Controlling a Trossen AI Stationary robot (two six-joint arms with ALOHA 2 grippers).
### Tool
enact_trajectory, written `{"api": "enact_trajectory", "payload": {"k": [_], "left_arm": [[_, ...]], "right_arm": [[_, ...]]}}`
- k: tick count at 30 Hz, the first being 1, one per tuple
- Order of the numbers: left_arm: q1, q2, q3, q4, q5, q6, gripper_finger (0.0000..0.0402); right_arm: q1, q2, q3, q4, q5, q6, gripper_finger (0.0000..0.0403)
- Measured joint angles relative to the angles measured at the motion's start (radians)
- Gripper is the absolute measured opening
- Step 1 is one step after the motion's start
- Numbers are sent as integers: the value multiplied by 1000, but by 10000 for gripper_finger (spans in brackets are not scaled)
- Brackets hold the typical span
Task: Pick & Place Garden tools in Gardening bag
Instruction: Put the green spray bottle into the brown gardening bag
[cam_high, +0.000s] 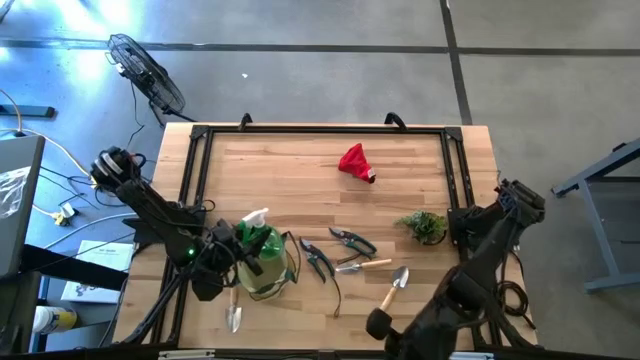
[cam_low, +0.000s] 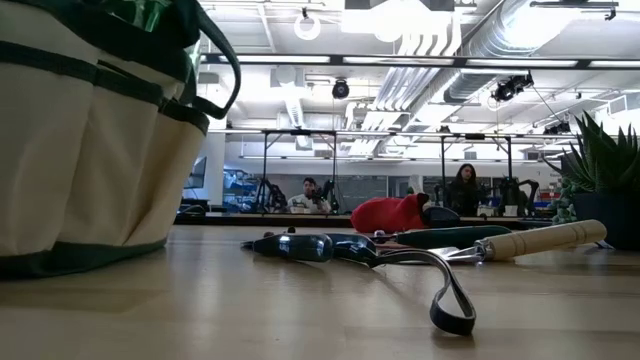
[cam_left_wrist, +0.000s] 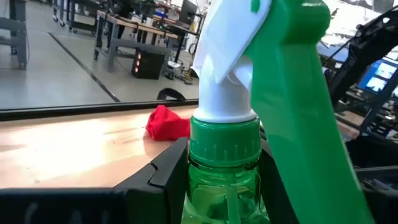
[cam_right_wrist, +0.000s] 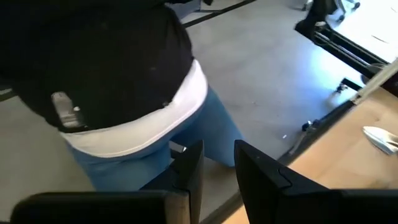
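One translucent green spray bottle (cam_left_wrist: 227, 180) fills left gripper (cam_left_wrist: 217, 180).

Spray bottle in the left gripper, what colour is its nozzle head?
White head, bright green trigger and bottle; the left wrist view shows it best.

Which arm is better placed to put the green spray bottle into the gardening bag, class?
Left. The left gripper already grips the green spray bottle at its neck, directly above the gardening bag. The right gripper is off the table's near edge, with nothing between its fingers.
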Motion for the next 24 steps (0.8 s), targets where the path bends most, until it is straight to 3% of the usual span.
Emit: {"api": "enact_trajectory", "payload": {"k": [9,24], "left_arm": [[-8,1,0,18,48,75,149],[-130,-4,0,-7,-22,124,149]], "right_arm": [[17,0,0,-15,73,13,80],[-42,0,0,-18,36,14,80]]}}
